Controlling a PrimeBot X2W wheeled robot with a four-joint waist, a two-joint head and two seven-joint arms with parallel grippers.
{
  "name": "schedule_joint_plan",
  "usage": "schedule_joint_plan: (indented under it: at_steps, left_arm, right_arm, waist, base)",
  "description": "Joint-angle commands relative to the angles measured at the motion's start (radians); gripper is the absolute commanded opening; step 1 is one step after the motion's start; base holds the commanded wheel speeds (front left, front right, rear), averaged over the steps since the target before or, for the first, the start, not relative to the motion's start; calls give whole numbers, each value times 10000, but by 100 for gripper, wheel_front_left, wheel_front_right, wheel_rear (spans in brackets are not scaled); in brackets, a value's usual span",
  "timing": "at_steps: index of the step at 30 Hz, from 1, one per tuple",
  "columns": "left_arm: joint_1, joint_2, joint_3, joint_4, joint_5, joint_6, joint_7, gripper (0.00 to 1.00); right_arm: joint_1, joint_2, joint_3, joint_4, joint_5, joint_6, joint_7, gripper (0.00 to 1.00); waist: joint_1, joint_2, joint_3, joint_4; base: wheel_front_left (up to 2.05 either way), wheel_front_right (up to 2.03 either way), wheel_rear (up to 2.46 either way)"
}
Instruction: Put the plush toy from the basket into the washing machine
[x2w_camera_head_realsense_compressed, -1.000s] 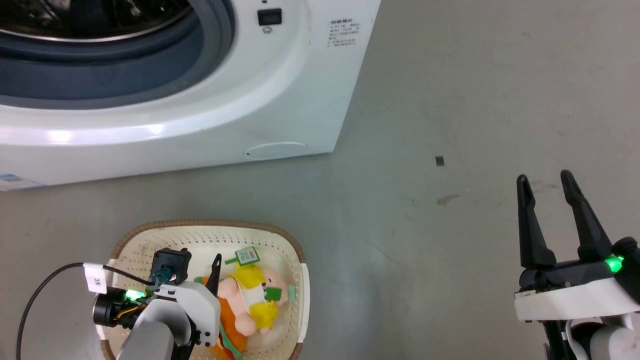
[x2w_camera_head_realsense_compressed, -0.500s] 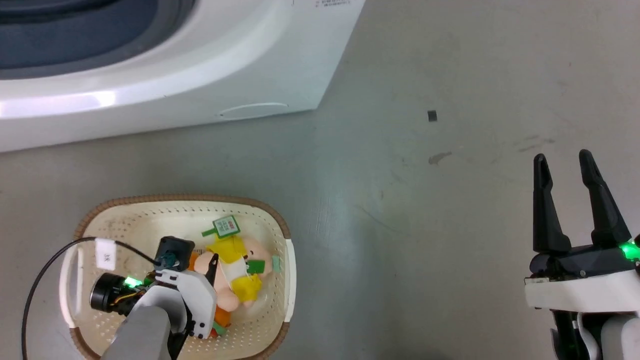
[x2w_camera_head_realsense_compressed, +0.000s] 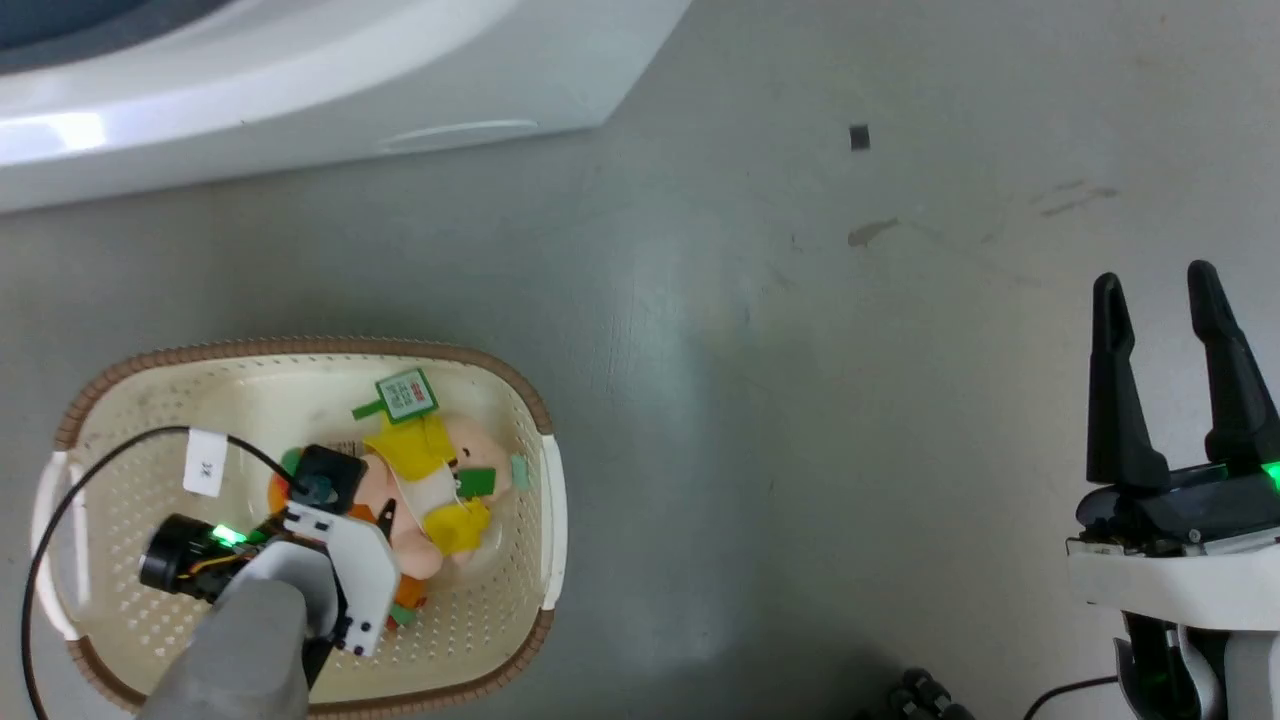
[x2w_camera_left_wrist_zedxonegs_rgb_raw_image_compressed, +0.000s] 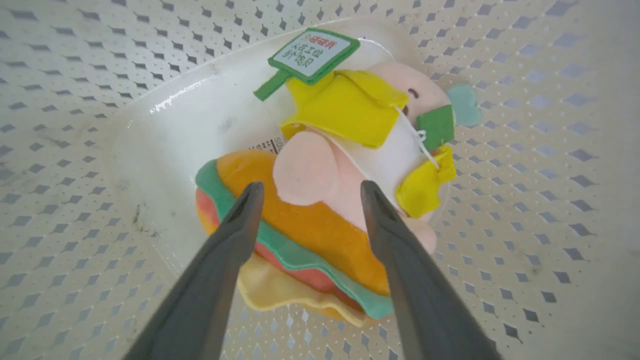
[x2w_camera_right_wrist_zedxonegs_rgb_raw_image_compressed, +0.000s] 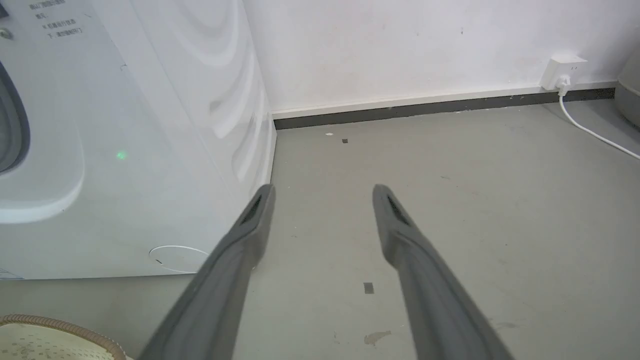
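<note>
The plush toy (x2w_camera_left_wrist_zedxonegs_rgb_raw_image_compressed: 350, 150) is seen lying on the bottom of the basket (x2w_camera_head_realsense_compressed: 300, 347), which is set on the floor (x2w_camera_head_realsense_compressed: 800, 400) in front of the washing machine (x2w_camera_head_realsense_compressed: 300, 90) and apart from it. The left jaws are down inside the basket and are held open, one to each side of the toy's middle. In the left wrist view one tip is placed over the orange burger part (x2w_camera_left_wrist_zedxonegs_rgb_raw_image_compressed: 310, 230) and the other just past the pink belly, with a pink limb (x2w_camera_left_wrist_zedxonegs_rgb_raw_image_compressed: 305, 170) showing in the gap between them. Whether the tips are touching the plush cannot be told.

The toy's long axis is laid on a slant across that view, from the burger part at the lower left to the pig's head (x2w_camera_left_wrist_zedxonegs_rgb_raw_image_compressed: 415, 87) and the green tag (x2w_camera_left_wrist_zedxonegs_rgb_raw_image_compressed: 314, 50) at the upper right. The gap is therefore crossed at an angle rather than squarely. A closing here is judged likely to catch the soft middle, burger and belly together; a slight turn of the wrist could be wanted for a squarer hold.

The right jaws, also open and empty, are seen well apart over bare floor at the far side, so the pick is judged to fall to the left arm (x2w_camera_head_realsense_compressed: 250, 640). The toy is not yet lifted.
</note>
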Motion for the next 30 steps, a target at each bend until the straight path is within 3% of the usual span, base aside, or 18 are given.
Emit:
schedule_joint_plan:
  at_steps: [1, 11, 23, 24, 30]
  left_arm:
    - [-347, 125, -127, 334, 15, 65, 7, 100]
    - [-1278, 353, -877, 1450, 186, -15, 350, 100]
    - [-1675, 361, -1225, 1501, 169, -91, 678, 100]
    - [-1657, 336, -1217, 1504, 110, -112, 694, 0]
    - [-1429, 221, -1280, 1518, -165, -210, 752, 0]
  right_arm:
    - [-231, -2, -31, -146, 84, -7, -122, 100]
    - [-394, -2, -149, -664, 226, -7, -330, 100]
    - [-512, -2, -144, -838, 153, -7, -331, 100]
    - [-509, -2, -163, -833, 148, -7, -331, 100]
    - [-535, -2, -250, -705, 164, -7, -331, 100]
  waist:
    - [-1, 0, 370, -89]
    - [-1, 0, 1617, -169]
    - [-1, 0, 1975, -201]
    - [-1, 0, 1964, -206]
    - [-1, 0, 1617, -167]
  base:
    - [0, 0, 0]
    - [0, 0, 0]
    - [0, 0, 0]
    - [0, 0, 0]
    - [0, 0, 0]
